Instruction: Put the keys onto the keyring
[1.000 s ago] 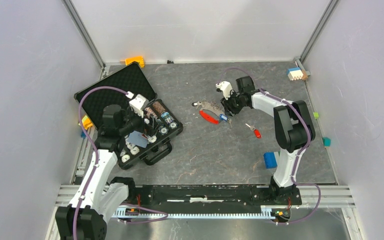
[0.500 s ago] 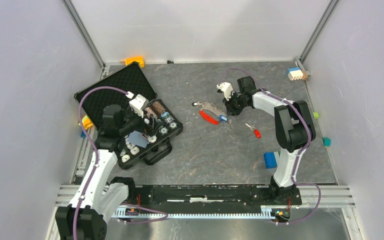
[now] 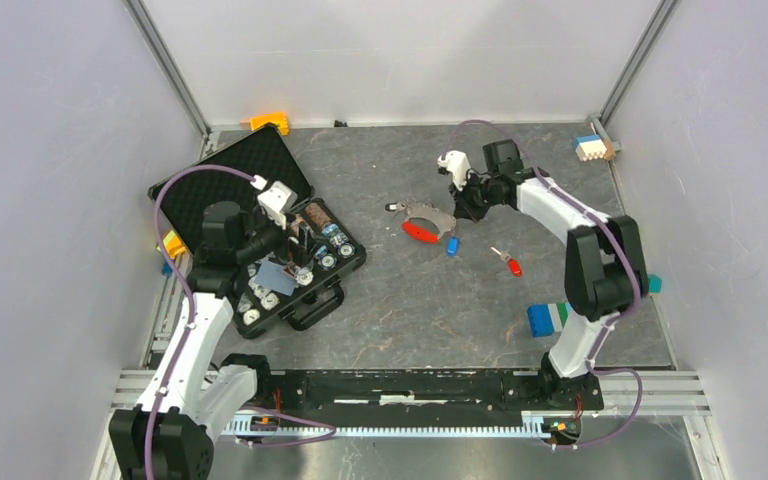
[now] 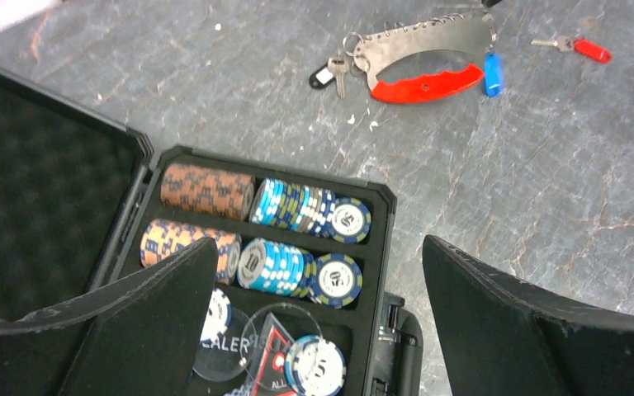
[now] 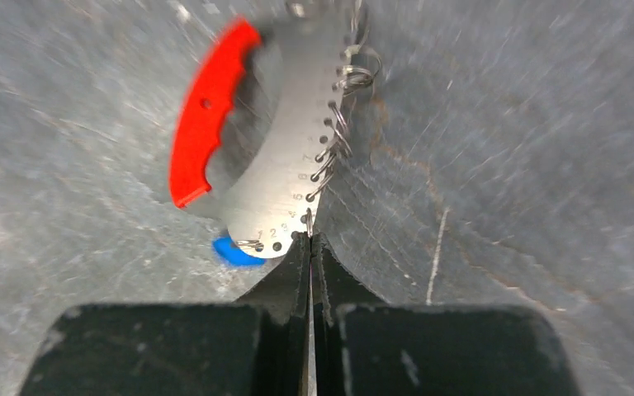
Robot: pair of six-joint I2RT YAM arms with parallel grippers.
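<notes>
Right pincer (image 5: 309,239) closed tight, tips set against keyring (image 5: 285,165) rim; left pincer (image 4: 318,247) spread wide, nothing gripped

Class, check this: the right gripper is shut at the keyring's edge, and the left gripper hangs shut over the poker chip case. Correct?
No: the left gripper hangs open over the poker chip case, jaws wide apart in the left wrist view. The right gripper is shut at the edge of the keyring.
</notes>
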